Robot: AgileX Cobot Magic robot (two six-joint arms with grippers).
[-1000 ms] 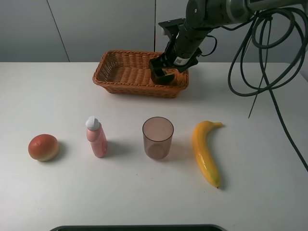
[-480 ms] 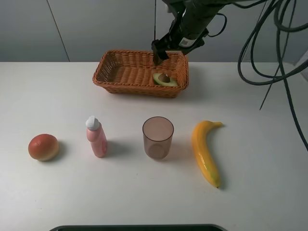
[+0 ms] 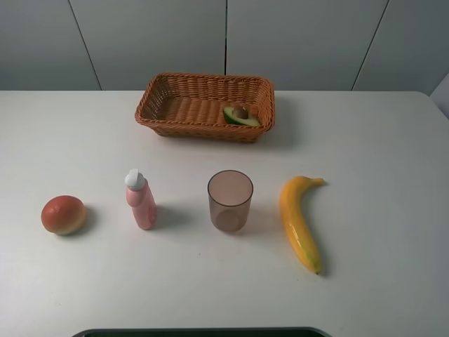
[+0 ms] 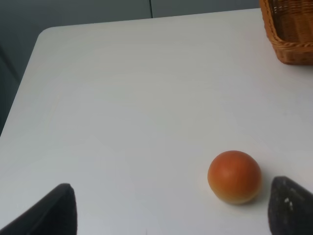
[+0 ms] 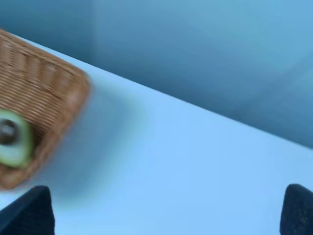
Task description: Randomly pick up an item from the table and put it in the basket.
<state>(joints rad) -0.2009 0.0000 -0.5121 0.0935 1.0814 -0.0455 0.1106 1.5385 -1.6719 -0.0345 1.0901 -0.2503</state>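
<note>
The avocado [image 3: 242, 117] lies in the basket [image 3: 150, 102] (right end); left hand [image 4: 171, 208] and right hand [image 5: 162, 210] spread, empty.

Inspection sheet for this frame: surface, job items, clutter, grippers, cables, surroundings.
Surface: white table, flat.
Job's things: halved avocado lies inside the basket, at its right end, pit up.
Clutter: red-orange fruit, pink bottle, upright cup and banana, in a row, apart from one another.
Grippers: left gripper open, empty, above the table near the red-orange fruit; right gripper open, empty, its view blurred. Neither shows in the high view.
Cables: nothing seen.
Surroundings: grey wall panels behind; dark edge at the front.
</note>
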